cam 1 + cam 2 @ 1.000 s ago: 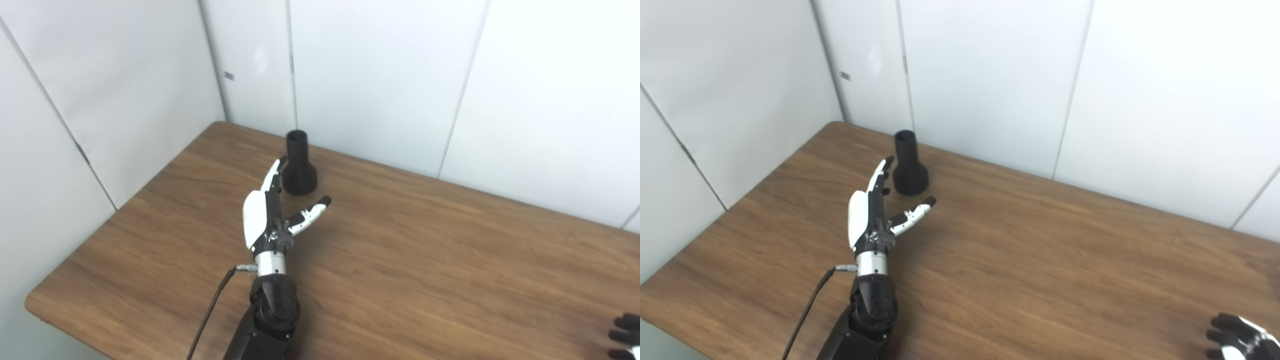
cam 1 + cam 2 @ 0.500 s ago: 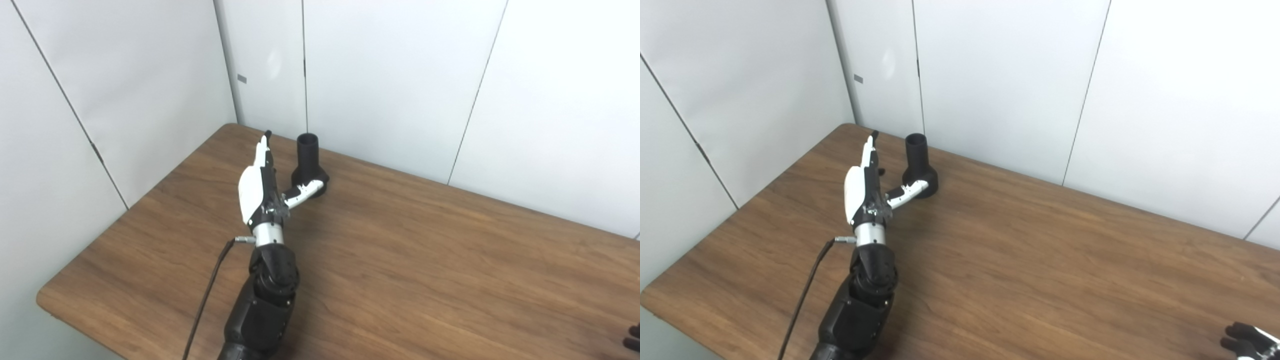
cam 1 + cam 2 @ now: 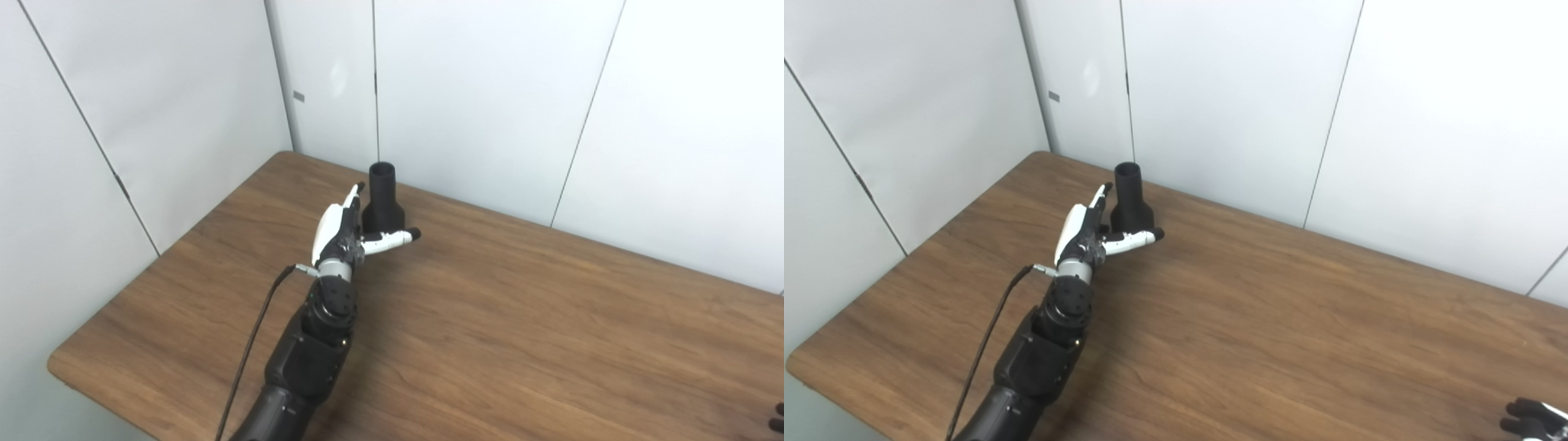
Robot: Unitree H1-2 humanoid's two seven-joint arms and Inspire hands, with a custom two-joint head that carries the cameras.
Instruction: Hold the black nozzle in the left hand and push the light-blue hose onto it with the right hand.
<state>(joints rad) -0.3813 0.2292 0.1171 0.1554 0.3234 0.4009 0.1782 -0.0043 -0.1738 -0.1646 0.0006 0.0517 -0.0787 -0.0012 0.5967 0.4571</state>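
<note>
Views: the right eye view showed the black fingertips of the right hand at the bottom right corner of the brown wood-grain table; the left eye view caught only a dark sliver of it at the frame edge.
Right hand fingers: too little showed to tell whether they were spread or closed.
Nozzle: the black flared plastic nozzle stood upright on its wide base near the table's far left corner, narrow open end up, close to the white panelled wall.
Left hand: the white-and-black left hand was spread wide and held nothing.
Nozzle and fingers: the long fingers lay along the nozzle's left side, the thumb crossed in front of its base; whether they touched it could not be told.
Count: one nozzle, two hands, one table.
</note>
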